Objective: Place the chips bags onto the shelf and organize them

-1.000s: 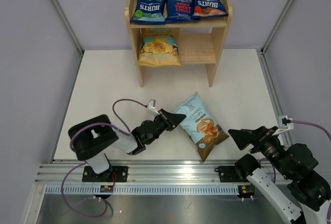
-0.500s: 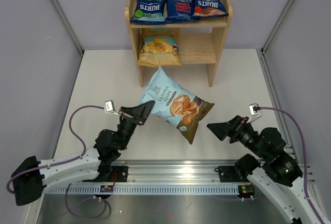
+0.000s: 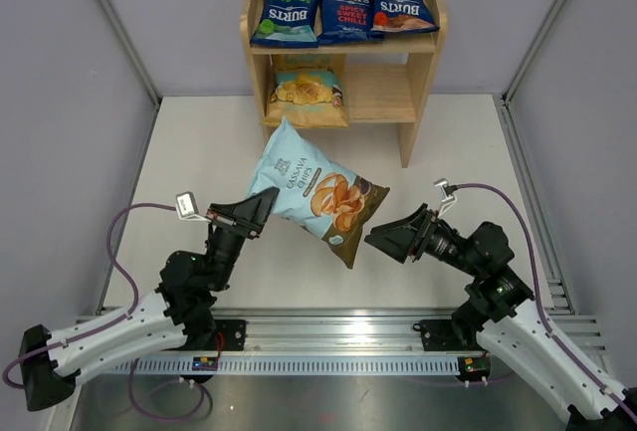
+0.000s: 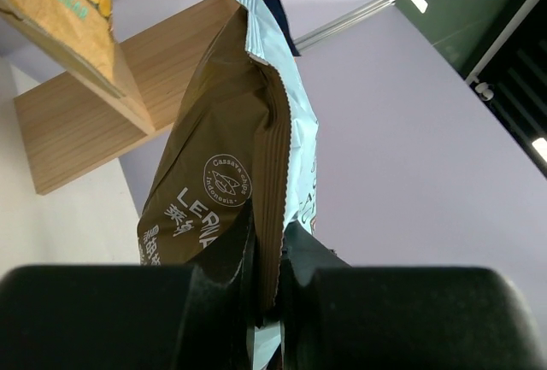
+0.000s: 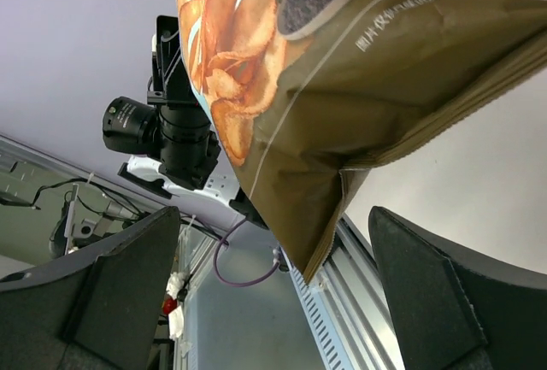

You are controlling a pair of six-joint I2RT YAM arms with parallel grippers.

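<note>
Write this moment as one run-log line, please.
left gripper: shut on light-blue bag, held aloft | right gripper: open, beside bag's lower end | shelf: holds four bags

- Small dark-blue Burts bags: 3, namely green-lettered Burts bag [image 3: 285,10], middle Burts bag [image 3: 345,13] and red-topped Burts bag [image 3: 400,6].
- Larger tan bag [image 3: 305,95]: 1.
- Larger light-blue-and-brown bag [image 3: 314,192]: 1.
- Chips bags in all: 5.
- Wooden shelf [image 3: 423,53]: 1, with 2 tiers.
- Arms: 2, one gripper each: left gripper [image 3: 263,207], right gripper [image 3: 383,237].
- Desk [image 3: 199,152]: 1.
</note>
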